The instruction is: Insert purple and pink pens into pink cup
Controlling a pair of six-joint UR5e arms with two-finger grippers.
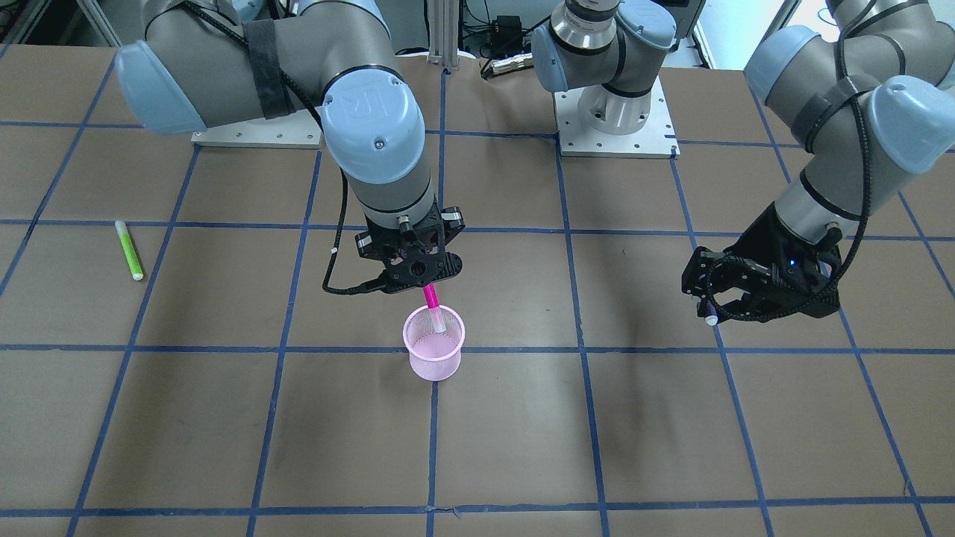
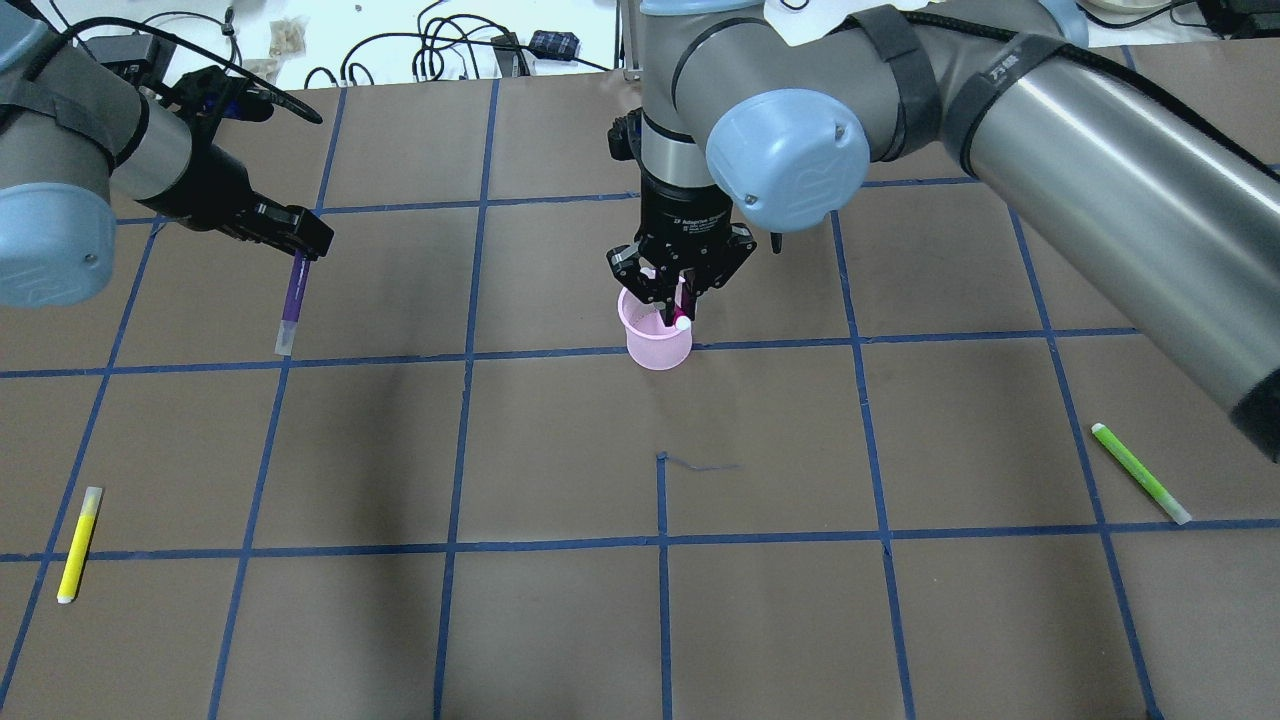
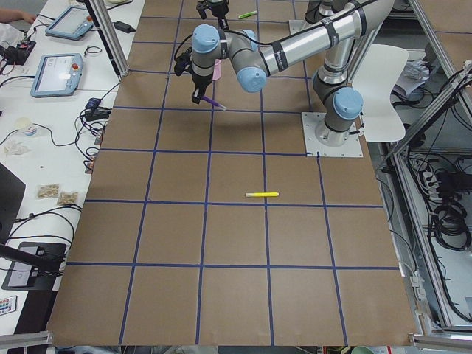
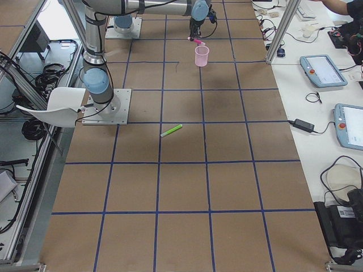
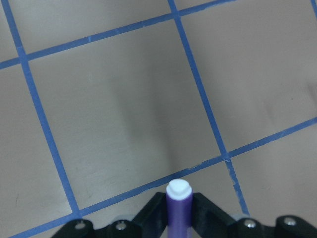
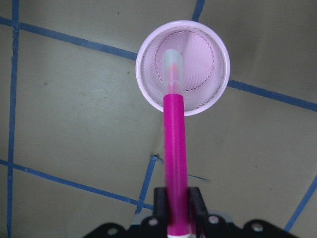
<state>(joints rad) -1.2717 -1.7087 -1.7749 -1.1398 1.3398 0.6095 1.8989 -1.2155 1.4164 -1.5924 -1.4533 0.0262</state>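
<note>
The pink mesh cup (image 1: 434, 346) stands upright near the table's middle, also in the overhead view (image 2: 655, 338) and the right wrist view (image 6: 183, 67). My right gripper (image 1: 425, 287) is shut on the pink pen (image 6: 174, 148), held upright with its clear cap end (image 1: 439, 319) just over the cup's mouth. My left gripper (image 2: 300, 248) is shut on the purple pen (image 2: 291, 300), held above the table well to the cup's side; its white end shows in the left wrist view (image 5: 178, 208).
A green pen (image 2: 1138, 472) lies on the table on my right side, at the left in the front view (image 1: 129, 250). A yellow pen (image 2: 78, 543) lies near the front on my left side. Cables and tablets sit beyond the far edge.
</note>
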